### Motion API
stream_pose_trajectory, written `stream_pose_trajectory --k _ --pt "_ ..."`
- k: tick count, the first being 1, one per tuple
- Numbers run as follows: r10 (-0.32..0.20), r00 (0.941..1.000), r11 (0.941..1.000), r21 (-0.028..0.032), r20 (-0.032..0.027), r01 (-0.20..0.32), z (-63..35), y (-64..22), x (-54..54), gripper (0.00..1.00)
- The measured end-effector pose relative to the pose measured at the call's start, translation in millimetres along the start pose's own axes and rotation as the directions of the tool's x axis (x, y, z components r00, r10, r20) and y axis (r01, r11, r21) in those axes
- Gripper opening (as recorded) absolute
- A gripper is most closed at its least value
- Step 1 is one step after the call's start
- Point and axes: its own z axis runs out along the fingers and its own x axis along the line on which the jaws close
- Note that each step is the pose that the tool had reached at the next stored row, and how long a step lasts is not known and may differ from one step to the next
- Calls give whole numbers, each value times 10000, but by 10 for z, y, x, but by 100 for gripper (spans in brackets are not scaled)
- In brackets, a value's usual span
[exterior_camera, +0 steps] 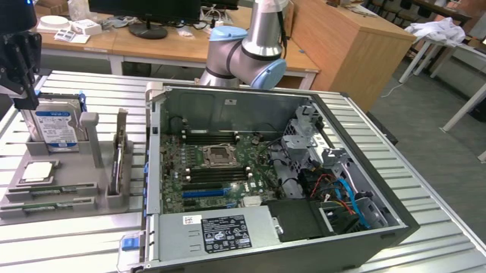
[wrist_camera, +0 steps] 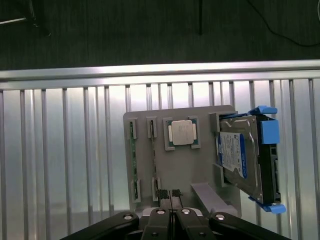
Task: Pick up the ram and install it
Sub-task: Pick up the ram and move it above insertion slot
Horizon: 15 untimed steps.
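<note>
The ram (wrist_camera: 154,165) stands in a narrow slot of the grey holder (wrist_camera: 200,172), with a like stick in the slot alongside and the square processor chip (wrist_camera: 182,133) on its other side. The holder rests on the slatted table (wrist_camera: 65,160), beside the open computer case (exterior_camera: 227,105). The tool (wrist_camera: 170,196) hangs above the holder, jaws pressed together and empty. I judge this the approach before the pick: nothing is grasped, and a grip would call for parted jaws set astride the stick's thin edge.
</note>
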Motion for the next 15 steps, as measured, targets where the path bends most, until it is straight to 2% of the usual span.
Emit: stream_pose_trajectory --k 7,8,9,11,12,13,15 --pt "0 10000 10000 0 0 0 0 0 0 11" --pt "0 10000 10000 0 0 0 0 0 0 16" --pt "0 10000 10000 0 0 0 0 0 0 16" --pt "0 10000 10000 0 0 0 0 0 0 29" --pt "0 10000 10000 0 0 0 0 0 0 29" --pt "0 10000 10000 0 0 0 0 0 0 36" --pt "0 10000 10000 1 0 0 0 0 0 36"
